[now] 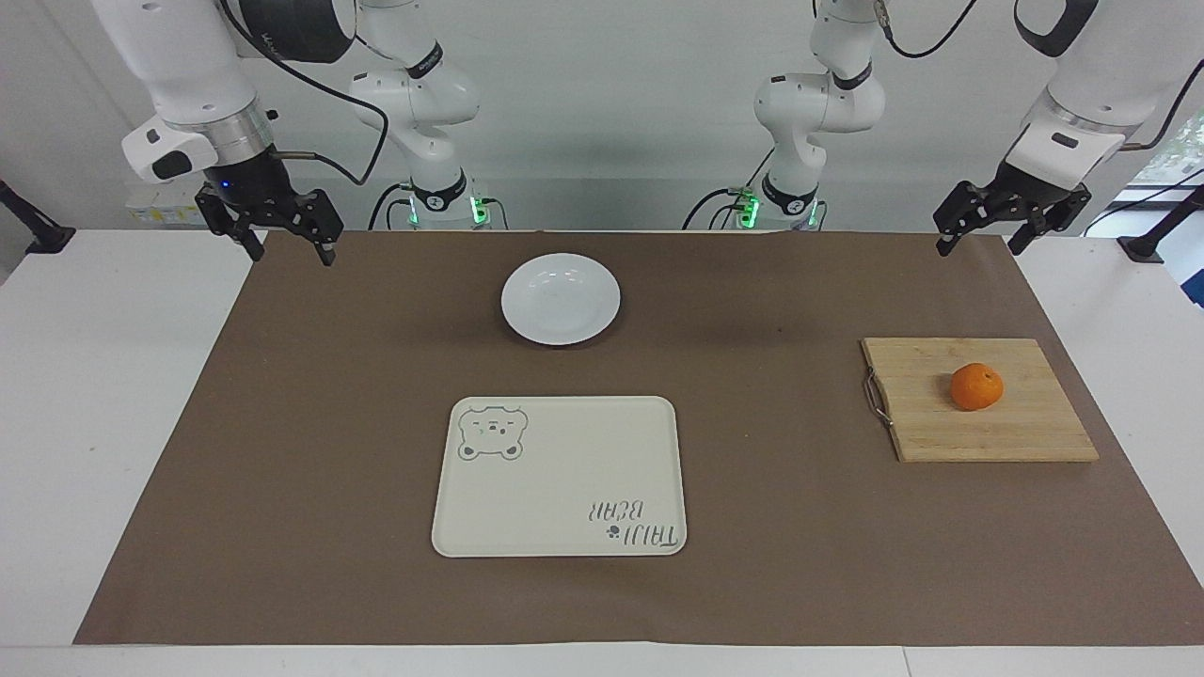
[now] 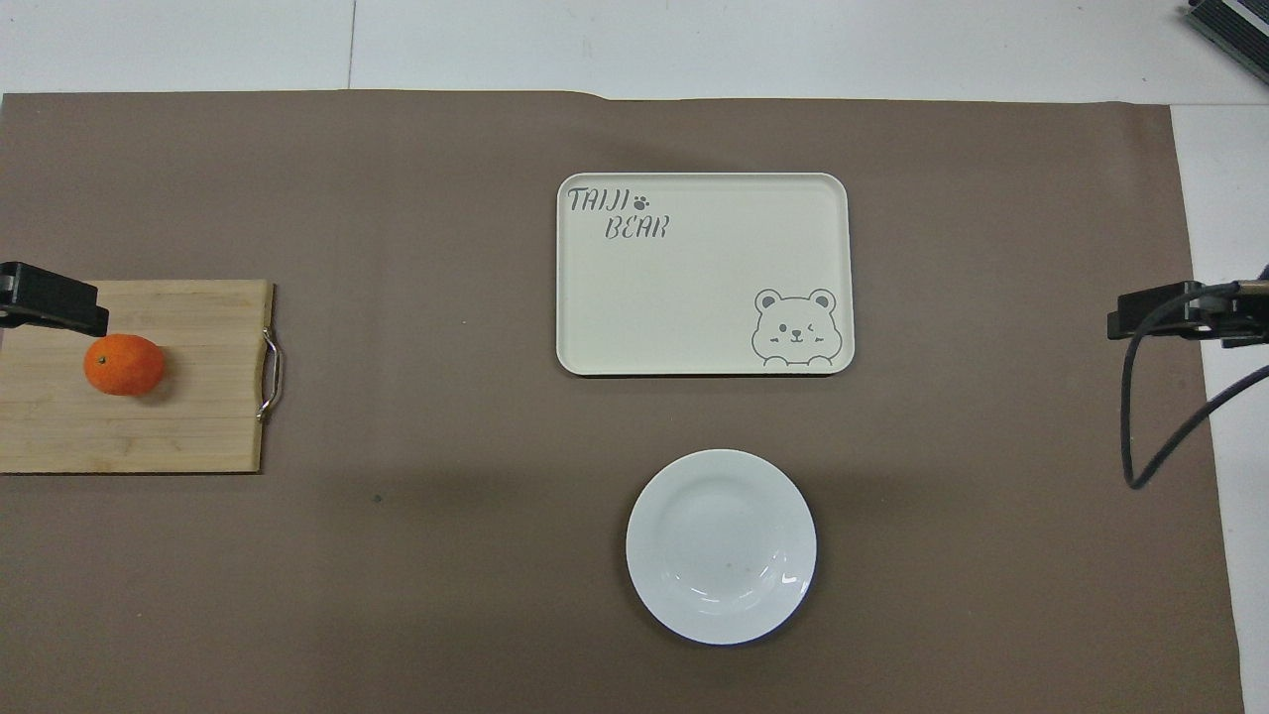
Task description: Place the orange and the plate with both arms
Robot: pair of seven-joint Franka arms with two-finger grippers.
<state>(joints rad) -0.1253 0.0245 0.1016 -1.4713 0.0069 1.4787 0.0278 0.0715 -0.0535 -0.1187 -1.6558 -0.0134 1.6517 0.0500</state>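
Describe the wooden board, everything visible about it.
The board is a rectangular slab of pale wood with visible grain strips, lying flat on the brown mat toward the left arm's end of the table. A small metal handle is fixed to its short edge that faces the tray. The orange sits on it, roughly central. Nothing else touches it; the left claw is up in the air, over the board.

I am working at a white table (image 1: 113, 395) under a brown mat (image 1: 329, 470) — a pale grey wall (image 1: 611, 113) is standing at my back, and daylight is coming through a window (image 1: 1171, 155) at one end.
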